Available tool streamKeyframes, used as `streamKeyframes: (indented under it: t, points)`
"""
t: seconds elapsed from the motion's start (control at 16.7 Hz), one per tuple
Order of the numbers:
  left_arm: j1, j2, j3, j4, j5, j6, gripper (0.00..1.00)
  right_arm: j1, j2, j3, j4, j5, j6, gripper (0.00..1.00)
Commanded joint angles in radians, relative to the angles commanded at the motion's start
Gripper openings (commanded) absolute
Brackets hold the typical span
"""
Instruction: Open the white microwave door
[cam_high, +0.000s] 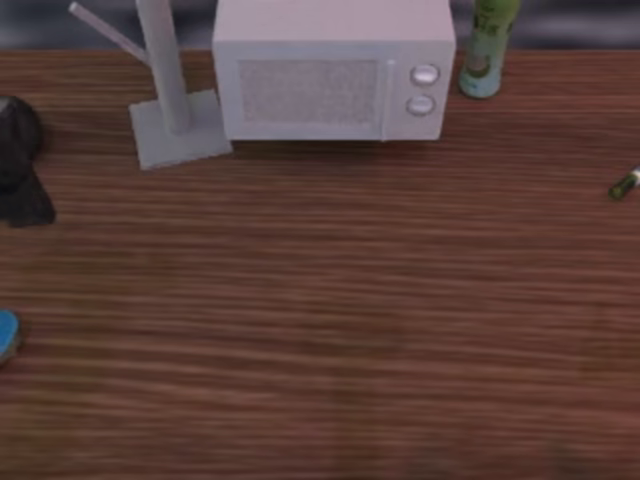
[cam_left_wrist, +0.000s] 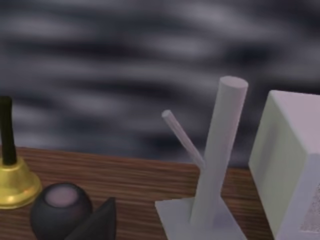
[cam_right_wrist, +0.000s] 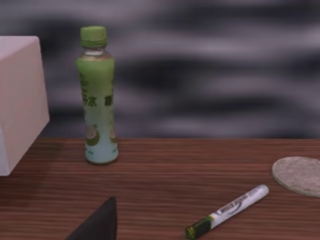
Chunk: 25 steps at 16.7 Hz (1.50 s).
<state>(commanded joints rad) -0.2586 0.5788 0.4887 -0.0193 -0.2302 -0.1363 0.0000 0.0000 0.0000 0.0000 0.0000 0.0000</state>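
1. a dark finger tip (cam_left_wrist: 97, 222) is poking into the near edge of the left wrist view, and another dark finger tip (cam_right_wrist: 100, 222) is poking into the right wrist view. i cannot tell how far open either gripper is, and nothing is showing in their grasp.
2. neither arm is showing in the top view.
3. the white microwave (cam_high: 335, 70) is sitting at the far edge of the table (cam_high: 320, 330), well apart from both grippers.
4. the door (cam_high: 308, 97) is lying shut, its long side running left to right, facing the near side.
5. the grey stand (cam_high: 175, 120) is standing just beside the microwave on the left; the green bottle (cam_high: 487, 50) is standing on the right.
6. i think both arms are about equally far from the door.

Blue object (cam_high: 6, 335) and marker (cam_high: 625, 184) cut off by top-view edges.
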Motion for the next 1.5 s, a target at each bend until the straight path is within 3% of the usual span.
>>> streamKeyframes:
  t: [0.48, 0.84, 1.08, 1.5]
  points:
    - [-0.332, 0.914, 0.603, -0.057, -0.295, -0.165, 1.0, 0.0, 0.0, 0.0, 0.0, 0.0, 0.0, 1.0]
    - [-0.52, 1.367, 0.957, -0.074, -0.46, -0.268, 1.0, 0.0, 0.0, 0.0, 0.0, 0.0, 0.0, 1.0]
    - [-0.581, 1.509, 1.078, -0.073, -0.514, -0.305, 1.0, 0.0, 0.0, 0.0, 0.0, 0.0, 0.0, 1.0]
    - [-0.575, 1.533, 1.099, -0.068, -0.509, -0.301, 1.0, 0.0, 0.0, 0.0, 0.0, 0.0, 0.0, 1.0]
